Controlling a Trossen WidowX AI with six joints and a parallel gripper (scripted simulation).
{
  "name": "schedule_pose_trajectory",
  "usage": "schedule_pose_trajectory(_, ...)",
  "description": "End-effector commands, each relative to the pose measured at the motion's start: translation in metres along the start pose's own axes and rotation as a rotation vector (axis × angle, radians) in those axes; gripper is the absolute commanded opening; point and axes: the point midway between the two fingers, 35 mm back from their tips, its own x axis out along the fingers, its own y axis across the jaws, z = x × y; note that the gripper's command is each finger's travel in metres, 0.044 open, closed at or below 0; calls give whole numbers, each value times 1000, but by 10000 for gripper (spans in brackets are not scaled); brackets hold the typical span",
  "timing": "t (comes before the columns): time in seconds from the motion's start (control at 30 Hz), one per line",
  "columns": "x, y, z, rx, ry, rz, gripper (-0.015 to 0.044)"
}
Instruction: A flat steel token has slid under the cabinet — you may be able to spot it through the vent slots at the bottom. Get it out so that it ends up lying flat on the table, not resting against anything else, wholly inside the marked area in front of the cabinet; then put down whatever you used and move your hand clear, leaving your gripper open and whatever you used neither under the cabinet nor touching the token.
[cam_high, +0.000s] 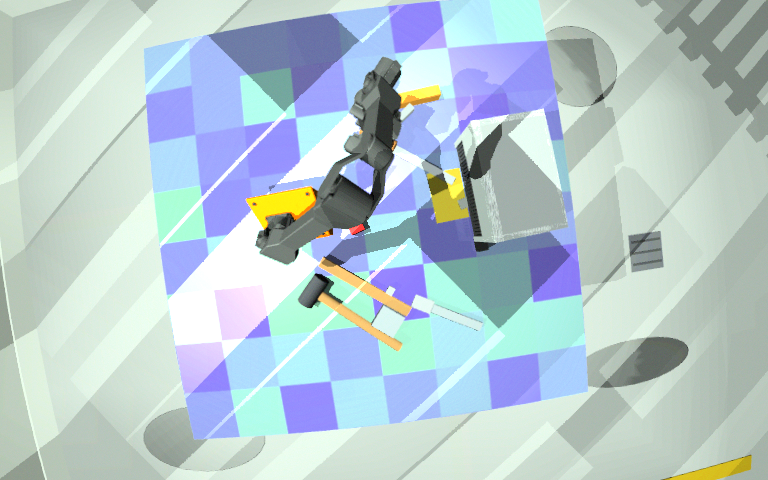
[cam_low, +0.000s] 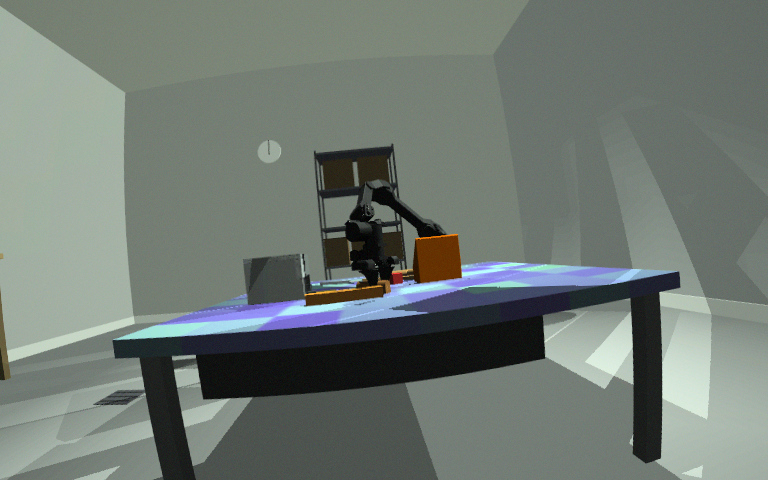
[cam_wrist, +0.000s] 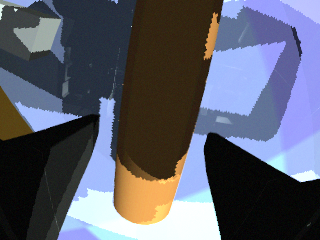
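Your pincer is released, fingers apart astride the wooden-handled tool | token: perhaps the grey piece at the yellow area's cabinet-side edge, well apart from your pincer

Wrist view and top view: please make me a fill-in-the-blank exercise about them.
In the wrist view, the wooden handle is ____ the two fingers.
The marked area by the cabinet is ____.
The mallet's head is ____.

Missing words: between; yellow; black.
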Motion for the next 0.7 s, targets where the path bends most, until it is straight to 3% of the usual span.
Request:
schedule_pose_trajectory(0.0,1,0,0,-2,-1,2,270)
schedule_pose_trajectory(0.03,2,0,-1,-3,-1,2,270)
schedule_pose_trajectory(0.17,1,0,0,1,0,1,165)
schedule_pose_trajectory(0.47,1,0,0,1,0,1,105)
schedule_pose_trajectory(0.6,1,0,0,1,0,1,0)
schedule_pose_trajectory(0.67,1,0,0,1,0,1,0)
